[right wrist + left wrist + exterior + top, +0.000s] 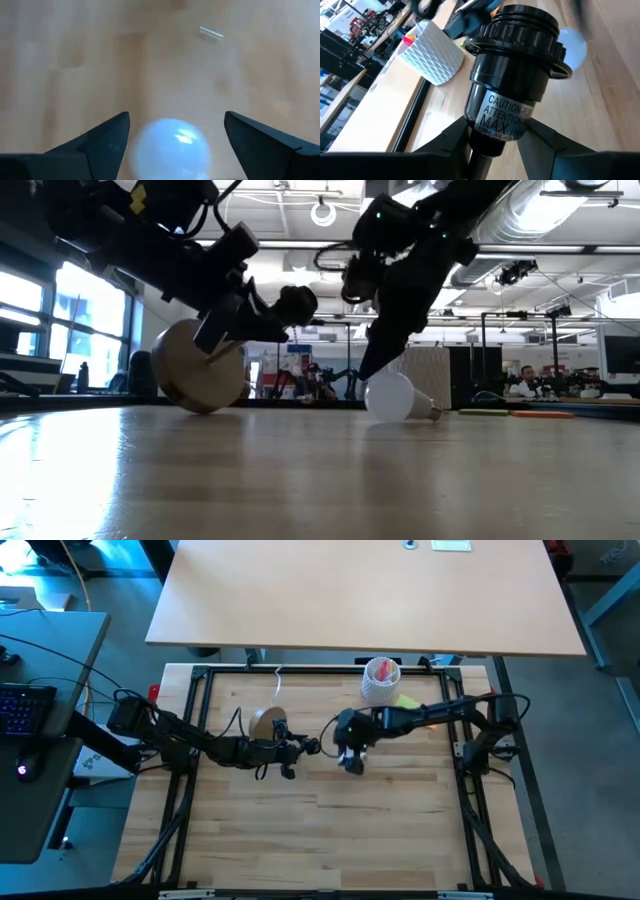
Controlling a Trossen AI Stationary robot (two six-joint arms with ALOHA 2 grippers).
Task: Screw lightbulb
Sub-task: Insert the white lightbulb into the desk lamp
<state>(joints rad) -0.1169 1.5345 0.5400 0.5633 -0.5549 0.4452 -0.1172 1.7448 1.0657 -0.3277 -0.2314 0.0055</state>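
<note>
I see the black socket (515, 75) right up close, and my left gripper (495, 145) has its fingers squeezed on its neck. In the high view the left gripper sits left of middle, holding the wooden stand (200, 370) tipped off the table (320, 830). Just right of it, my right gripper (175, 132) hangs with its fingers spread wide, holding nothing. The bulb (398, 397) lies on the table between those fingers. A white cup (381, 681) stands at upper right.
</note>
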